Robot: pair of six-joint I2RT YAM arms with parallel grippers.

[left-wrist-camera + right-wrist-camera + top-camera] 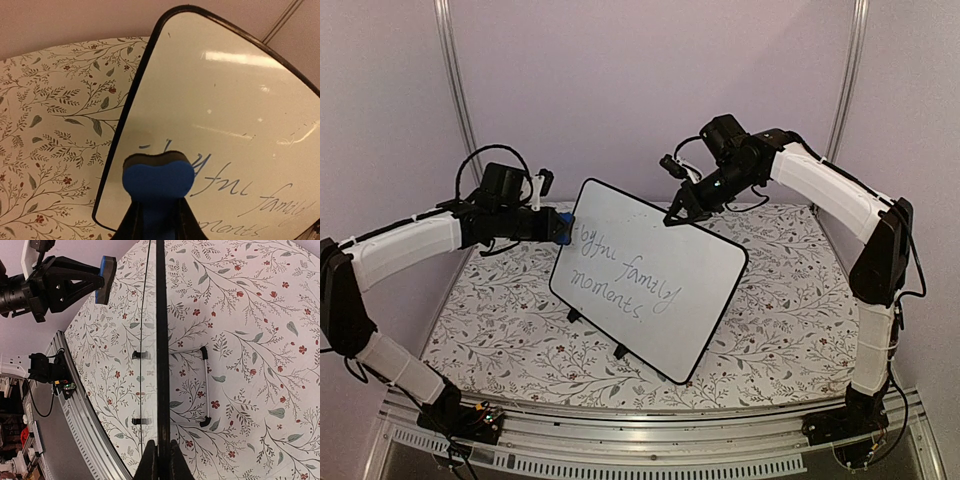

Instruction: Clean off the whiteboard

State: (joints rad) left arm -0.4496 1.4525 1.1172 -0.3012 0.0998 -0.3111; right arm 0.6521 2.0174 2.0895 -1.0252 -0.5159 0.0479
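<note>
The whiteboard (655,275) stands tilted on its black feet in the middle of the floral table, with grey handwriting on its face. My left gripper (560,226) is shut on a blue eraser block (158,181), which is at the board's upper left edge by the first written word. My right gripper (676,215) is shut on the board's top edge. In the right wrist view the board shows edge-on as a black frame (161,340) between my fingers (172,460). The writing also shows in the left wrist view on the board (225,100).
The floral tablecloth (780,320) covers the table. The board's wire stand (206,385) rests on the cloth behind it. A metal rail (650,420) runs along the near edge. The left gripper with the eraser (106,273) shows in the right wrist view.
</note>
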